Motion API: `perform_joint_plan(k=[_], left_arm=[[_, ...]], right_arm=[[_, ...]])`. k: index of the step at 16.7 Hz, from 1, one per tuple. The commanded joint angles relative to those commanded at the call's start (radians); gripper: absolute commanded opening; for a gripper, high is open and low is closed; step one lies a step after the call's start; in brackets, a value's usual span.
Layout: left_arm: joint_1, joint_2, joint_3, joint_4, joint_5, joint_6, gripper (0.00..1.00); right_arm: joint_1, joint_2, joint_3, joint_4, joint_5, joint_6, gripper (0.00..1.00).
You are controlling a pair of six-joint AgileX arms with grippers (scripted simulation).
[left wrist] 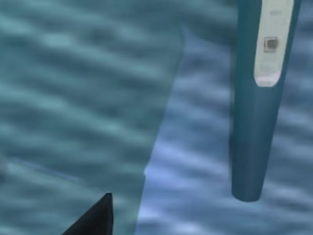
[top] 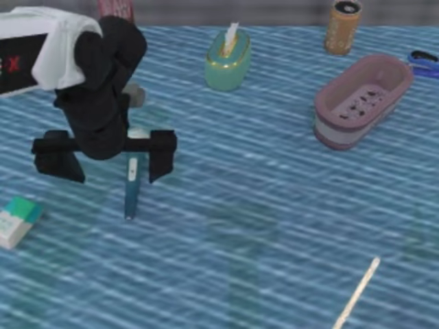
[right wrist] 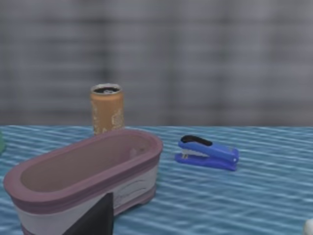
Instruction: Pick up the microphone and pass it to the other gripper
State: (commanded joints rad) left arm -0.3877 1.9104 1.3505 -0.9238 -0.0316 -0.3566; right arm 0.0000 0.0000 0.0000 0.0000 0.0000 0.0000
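Observation:
The microphone (top: 130,192) lies flat on the blue cloth at the left of the table, its dark teal handle pointing toward the front edge. Its head is hidden under my left arm. My left gripper (top: 116,171) hovers over it, open wide, one finger on each side of the handle and clear of it. In the left wrist view the teal handle (left wrist: 254,127) with its white switch strip (left wrist: 272,39) shows close by, with one black fingertip (left wrist: 100,218) off to the side. My right arm is outside the top view; one black fingertip (right wrist: 100,215) of it shows, holding nothing.
A green tissue box (top: 228,60), an orange can (top: 341,26), a pink tub (top: 362,99) and a blue stapler (top: 425,63) stand along the back. A small white-teal box (top: 17,219) lies front left, a thin wooden stick (top: 358,291) front right.

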Motion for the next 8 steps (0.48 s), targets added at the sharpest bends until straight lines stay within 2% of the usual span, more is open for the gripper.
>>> perform_joint_plan(k=[5,8], left_arm=[[0.004,0.118,-0.090,0.223,0.001,0.006,1.00],[0.006,0.169,-0.127,0.301,0.002,0.009,1.00]], right_arm=[[0.000,0.000,0.000,0.000,0.000,0.000,1.00],[0.000,0.000,0.000,0.000,0.000,0.000,1.00]])
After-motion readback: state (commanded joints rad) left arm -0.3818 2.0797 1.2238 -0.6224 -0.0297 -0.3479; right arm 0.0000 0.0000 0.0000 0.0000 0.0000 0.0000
